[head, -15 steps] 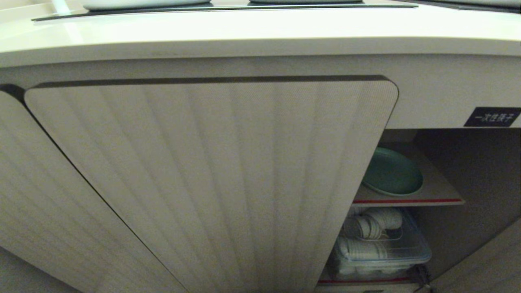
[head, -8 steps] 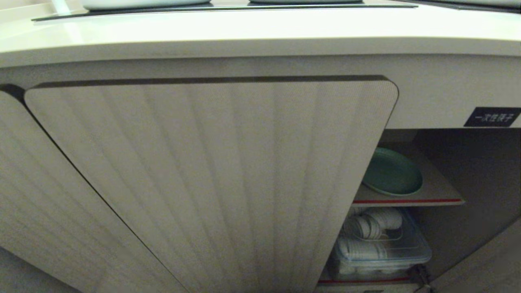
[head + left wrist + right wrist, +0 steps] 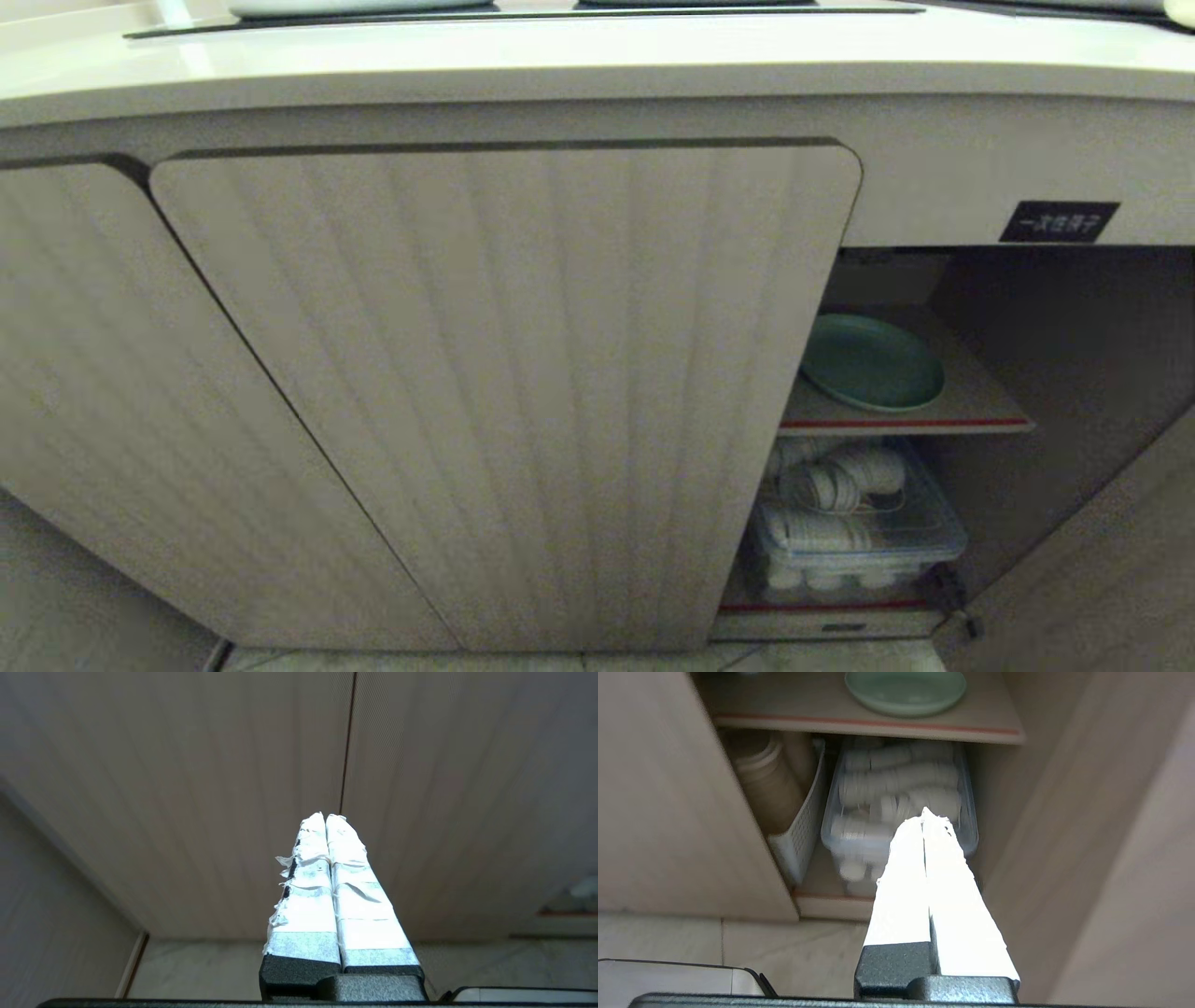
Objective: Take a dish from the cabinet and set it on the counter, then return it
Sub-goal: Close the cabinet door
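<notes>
Counter (image 3: 597, 51): a long cream-beige worktop with a rounded front edge runs across the top of the head view, above the cabinet; a dark cooktop panel (image 3: 523, 11) is inset in it at the far edge.
Cabinet (image 3: 990, 336): stands open under the counter, its inside shadowed, with two shelves edged in red.
Label (image 3: 1058, 222): small, black, with white characters, on the beige band just above the cabinet opening.
Ribbed door (image 3: 523, 392): beige, vertically ribbed, round-cornered, just left of the cabinet opening; a like door (image 3: 112, 373) lies further left of it.
Dish (image 3: 873, 362): the mint-green plate lies flat on the upper shelf (image 3: 971, 411) of the cabinet, nothing touching it; the right wrist view shows it (image 3: 906, 690) on the same shelf.
Clear bin (image 3: 859, 546): on the lower shelf of the cabinet, below the dish, filled with stacked white cups lying on their sides.
White basket (image 3: 796, 830): beside the clear bin inside the cabinet, holding a stack of tan paper cups.
Floor (image 3: 653, 658): pale tile at the foot of the cabinet.
Left gripper (image 3: 325, 817): taped white fingers pressed together, empty, pointing at the seam between the two ribbed doors, clear of the cabinet opening.
Right gripper (image 3: 923, 814): taped fingers pressed together, empty, in front of the cabinet opening, aimed toward the clear bin and apart from it, well below the dish.
</notes>
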You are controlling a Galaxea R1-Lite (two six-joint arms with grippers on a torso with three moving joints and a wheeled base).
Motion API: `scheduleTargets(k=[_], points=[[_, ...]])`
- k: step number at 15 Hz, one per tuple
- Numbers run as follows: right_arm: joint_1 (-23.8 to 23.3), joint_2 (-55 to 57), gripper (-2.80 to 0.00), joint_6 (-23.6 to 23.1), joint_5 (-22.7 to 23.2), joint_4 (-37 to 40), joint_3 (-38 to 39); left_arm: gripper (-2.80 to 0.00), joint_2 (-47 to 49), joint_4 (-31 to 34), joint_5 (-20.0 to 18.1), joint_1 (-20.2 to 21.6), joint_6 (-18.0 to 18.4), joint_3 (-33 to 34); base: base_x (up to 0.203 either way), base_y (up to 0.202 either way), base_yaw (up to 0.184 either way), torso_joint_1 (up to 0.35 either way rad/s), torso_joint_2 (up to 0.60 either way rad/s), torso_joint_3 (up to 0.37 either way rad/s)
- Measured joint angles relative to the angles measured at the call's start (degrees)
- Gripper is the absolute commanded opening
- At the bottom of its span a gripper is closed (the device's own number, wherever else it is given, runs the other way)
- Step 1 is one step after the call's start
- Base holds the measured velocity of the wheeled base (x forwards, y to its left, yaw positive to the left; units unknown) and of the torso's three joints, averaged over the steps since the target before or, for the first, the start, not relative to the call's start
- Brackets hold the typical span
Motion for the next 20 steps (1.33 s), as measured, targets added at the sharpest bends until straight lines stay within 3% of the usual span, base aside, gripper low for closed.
scheduleTargets(k=[11,20], points=[[0.0,0.0,-2.8,-0.04,0.0,0.0,0.0,-2.8,0.0,0.07,0.02,0.0,0.02,0.0,-0.189,0.0,0.0,0.003,0.0,0.002],[0.0,0.0,-2.8,0.0,-0.01,0.0,0.0,-2.8,0.0,0.1,0.0,0.0,0.07,0.0,-0.007,0.0,0.0,0.0,0.0,0.001]])
